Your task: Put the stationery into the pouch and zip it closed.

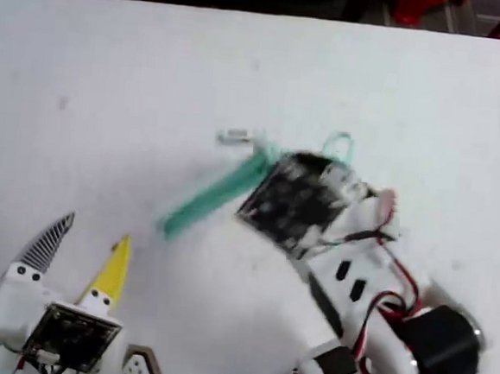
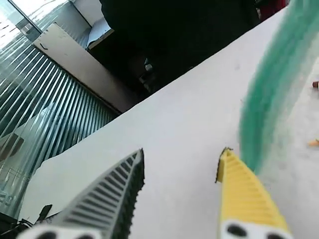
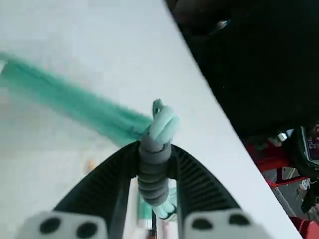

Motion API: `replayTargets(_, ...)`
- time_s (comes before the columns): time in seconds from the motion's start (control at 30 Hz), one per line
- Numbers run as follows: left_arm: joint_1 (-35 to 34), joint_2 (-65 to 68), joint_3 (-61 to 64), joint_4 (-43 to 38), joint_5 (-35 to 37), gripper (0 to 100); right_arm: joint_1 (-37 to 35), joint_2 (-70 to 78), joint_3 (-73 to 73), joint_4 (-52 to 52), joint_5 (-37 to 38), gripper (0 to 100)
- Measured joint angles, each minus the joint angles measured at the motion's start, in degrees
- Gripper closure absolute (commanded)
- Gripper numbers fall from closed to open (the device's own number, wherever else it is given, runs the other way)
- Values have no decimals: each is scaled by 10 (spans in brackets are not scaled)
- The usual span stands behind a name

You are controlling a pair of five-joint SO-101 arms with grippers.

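Looking first at the right fingers [image 3: 199, 184], we find the two black pieces clenched on one end of the teal pouch [image 3: 75, 102]. A grey ribbed piece [image 3: 152, 174] is pinched between them, and we cannot tell what it is. A bunched teal fold sits just past the fingertips. From there the pouch runs away as a long, narrow strip over the white worktop [image 3: 99, 30].

From above, the right arm [image 1: 372, 283] reaches from the near right corner toward the middle of the worktop, and its dark wrist board [image 1: 292, 199] covers the grasp. The pouch slants out from under that board toward the near left side. We cannot tell whether its free end lies on the surface or hangs just above it. A small silver piece [image 1: 234, 136] lies just beside the held end, on the far side. A thin teal loop [image 1: 338, 146] pokes out beyond the wrist board.

The left fingers [image 2: 246, 194], one grey and one yellow, are spread wide apart and grasp nothing. They sit at the near left corner and point toward the far edge. The pouch's free end is near the yellow tip but apart from it. One orange speck lies on the worktop beside the pouch, too small for us to tell what it is.
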Motion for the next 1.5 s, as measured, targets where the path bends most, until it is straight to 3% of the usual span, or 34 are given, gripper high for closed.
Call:
replayTargets(0.23,0,0,0,-5,30,751,6,160,-244,12,-133,982)
replayTargets(0.5,0,0,0,-5,33,735,5,265,-390,77,-156,982)
replayTargets(0.63,3,0,0,-5,33,655,4,269,-402,102,-156,982)
replayTargets(0.9,4,0,0,2,33,654,4,290,-401,103,-157,981)
replayTargets(1.1,4,0,35,3,33,654,-41,305,-381,117,-156,981)
replayTargets(1.5,4,0,89,-74,80,649,-71,328,-319,124,-156,981)
